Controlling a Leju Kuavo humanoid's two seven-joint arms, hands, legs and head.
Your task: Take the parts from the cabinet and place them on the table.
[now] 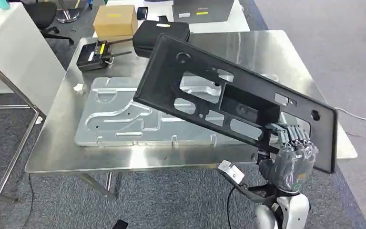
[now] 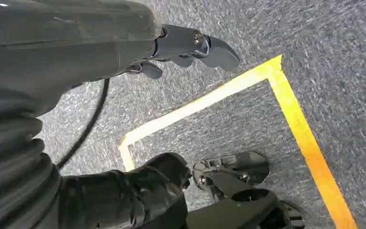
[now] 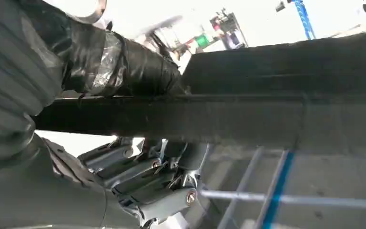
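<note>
A long black plastic panel (image 1: pixel 228 100) with several cut-outs hangs tilted above the steel table (image 1: pixel 286 57), its far end raised over the table's middle. My right hand (image 1: pixel 290 152) grips its near lower edge just off the table's front right corner. In the right wrist view the panel's dark edge (image 3: pixel 248 114) runs between the thumb and the fingers (image 3: pixel 152 181). A silver stamped metal part (image 1: pixel 133 114) lies flat on the table under the panel. My left hand (image 2: pixel 181 47) hangs over grey carpet, holding nothing, its fingers loosely curled.
At the table's far edge stand a black radio unit (image 1: pixel 95 55), a black case (image 1: pixel 159 33) and a cardboard box (image 1: pixel 115 21). A small white piece (image 1: pixel 78 87) lies near the left edge. A white cabinet (image 1: pixel 14 52) stands left. Yellow floor tape (image 2: pixel 295 124) marks the carpet.
</note>
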